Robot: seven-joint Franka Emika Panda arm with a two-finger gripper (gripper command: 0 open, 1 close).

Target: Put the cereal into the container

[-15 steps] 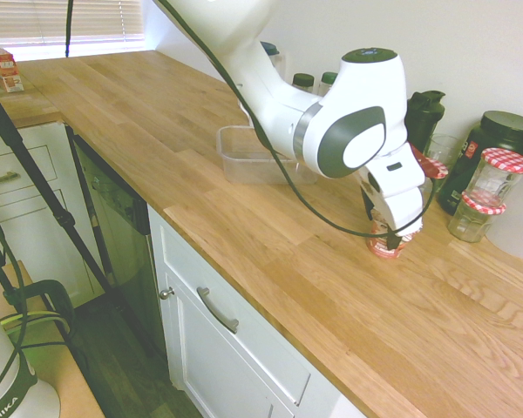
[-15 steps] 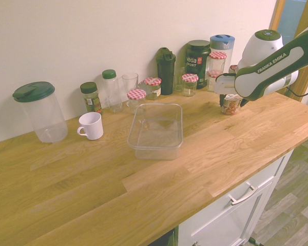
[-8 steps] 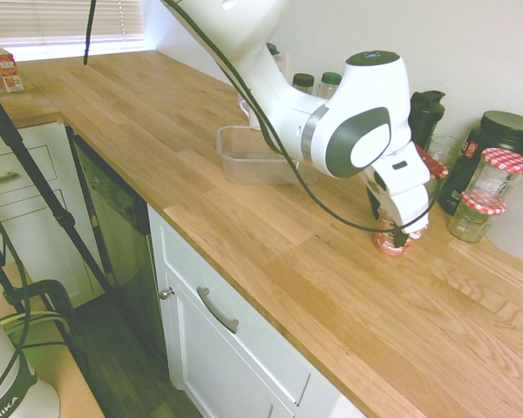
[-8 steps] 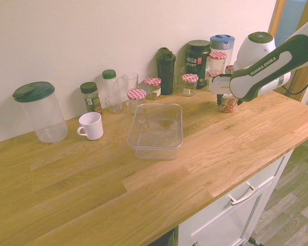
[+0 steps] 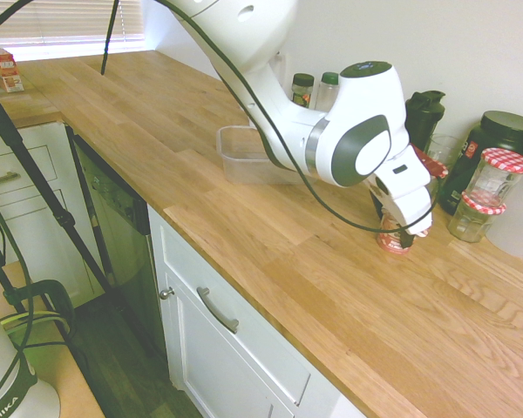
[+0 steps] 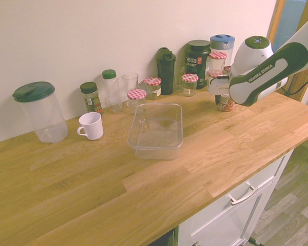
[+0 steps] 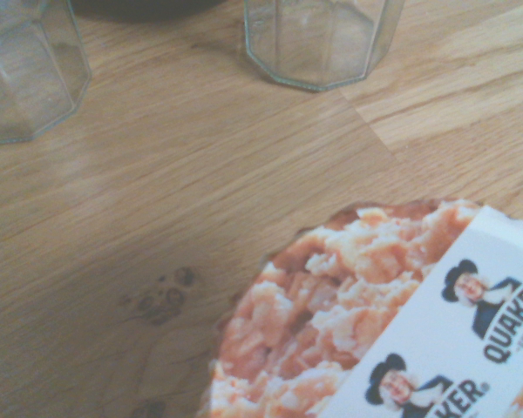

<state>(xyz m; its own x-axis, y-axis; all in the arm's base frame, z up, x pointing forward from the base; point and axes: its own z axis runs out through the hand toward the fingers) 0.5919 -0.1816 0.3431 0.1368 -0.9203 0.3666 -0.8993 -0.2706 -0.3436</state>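
Worktop (image 6: 205,154): one cereal (image 5: 393,237), one container (image 6: 156,131).

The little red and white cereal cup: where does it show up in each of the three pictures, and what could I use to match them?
First exterior view: the cereal cup stands at right of centre on the worktop, under the gripper.
Second exterior view: upper right, mostly hidden behind the arm.
Wrist view: its printed lid fills the lower right corner.
Shared landmark: the glass jar with a red-checked lid near the cup.

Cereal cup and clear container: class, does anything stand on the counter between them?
Nothing visible does. Bare worktop lies between the cereal cup and the container; the jars stand behind, along the wall.
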